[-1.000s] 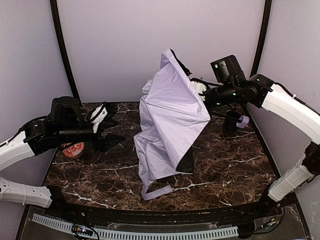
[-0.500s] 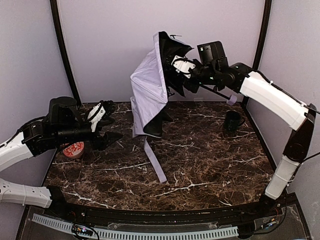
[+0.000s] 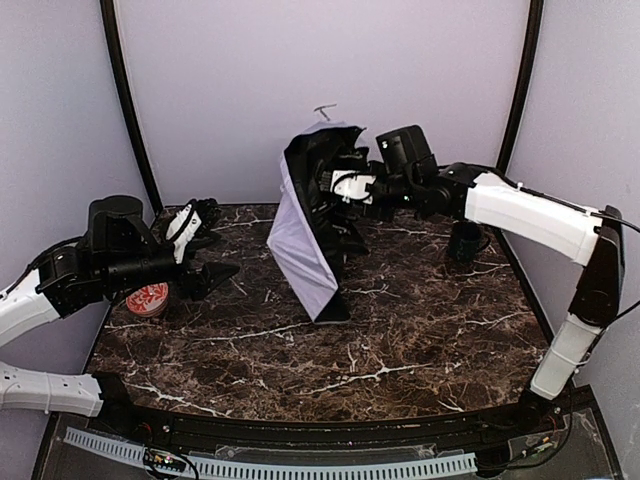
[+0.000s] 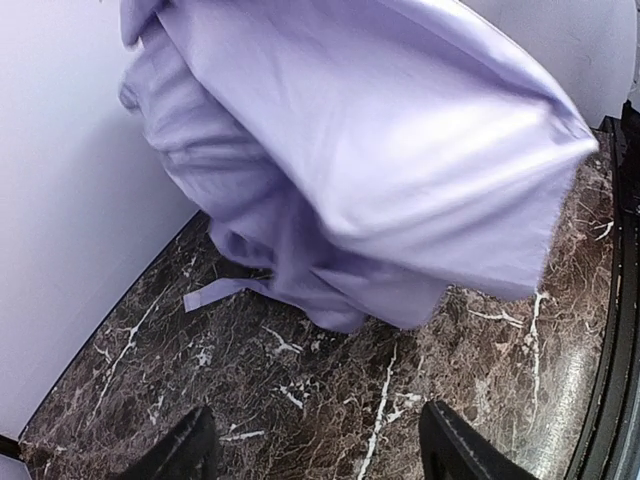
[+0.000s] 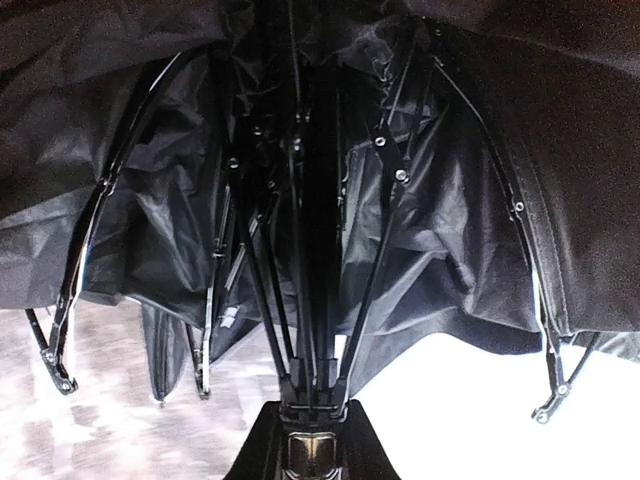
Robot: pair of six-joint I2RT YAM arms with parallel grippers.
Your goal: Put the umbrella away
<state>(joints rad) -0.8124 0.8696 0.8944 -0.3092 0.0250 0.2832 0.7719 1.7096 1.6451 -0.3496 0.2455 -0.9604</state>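
Over the back half of the table (image 3: pixel 420 340), the umbrella (image 3: pixel 305 235) hangs half-folded from the right gripper (image 3: pixel 345 187), clenched on its shaft, which runs straight out from the jaws, while the released left gripper (image 3: pixel 212 245) sits well apart leftward.

Soft even light; umbrella (image 4: pixel 350 150) motion-blurred in left wrist view; right wrist view dim, background overexposed.
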